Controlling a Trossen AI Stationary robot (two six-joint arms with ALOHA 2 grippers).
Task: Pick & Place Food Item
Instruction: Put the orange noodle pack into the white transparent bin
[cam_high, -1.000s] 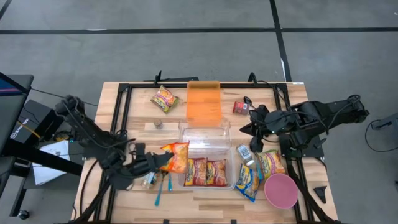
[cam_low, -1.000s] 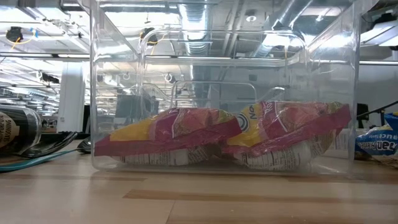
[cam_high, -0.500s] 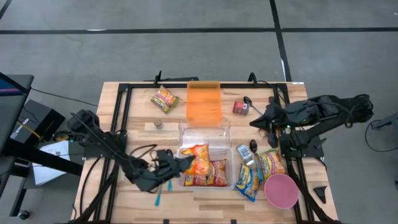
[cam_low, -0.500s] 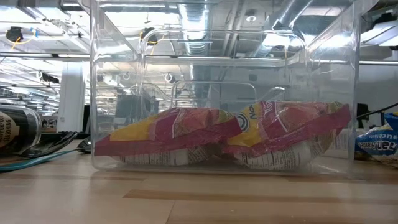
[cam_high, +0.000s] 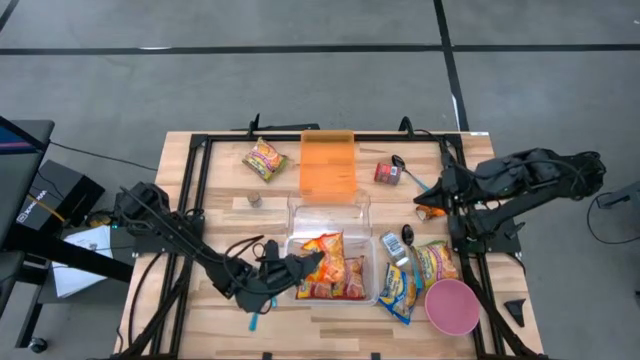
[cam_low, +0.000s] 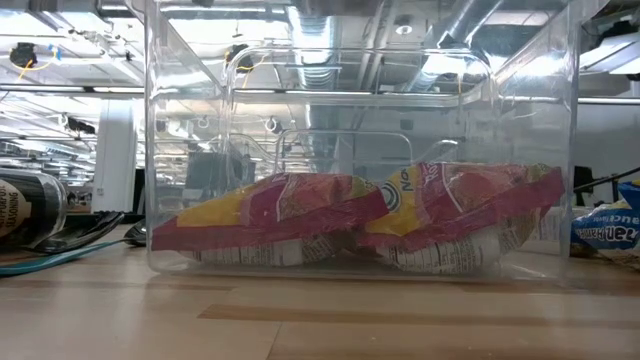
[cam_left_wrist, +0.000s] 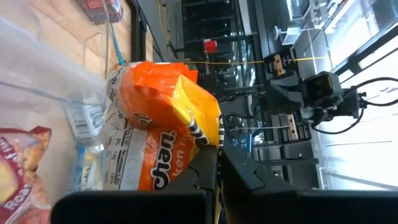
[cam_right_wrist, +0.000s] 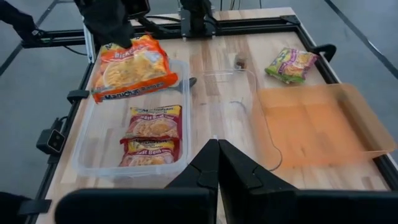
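We have the left gripper (cam_high: 300, 264) reaching in from the near left, its fingers clamped on the edge of an orange noodle packet (cam_high: 325, 250), which hangs over the left half of the clear bin (cam_high: 372, 268). Two red and yellow noodle packets (cam_high: 335, 285) already lie flat side by side on the bin's floor, and our packet sits above them, tilted, with its far end over the bin's middle. In the left wrist view the packet (cam_left_wrist: 163, 121) fills the space just past our closed fingers, so the hold looks firm but is only on one edge.

To do this step well, we judge that we should carry the packet a little further right until it is fully inside the walls, then lower it until it rests on the packets below before letting go. A release from this height could let it tip against the near wall or hang over the rim. We should also keep the wrist clear of the bin's left wall as we come down.

The right gripper (cam_high: 437, 195) waits at the far right of the table with its fingers shut on nothing, just beside a small red can (cam_high: 387, 173). The orange container (cam_high: 328, 165) lies beyond the bin
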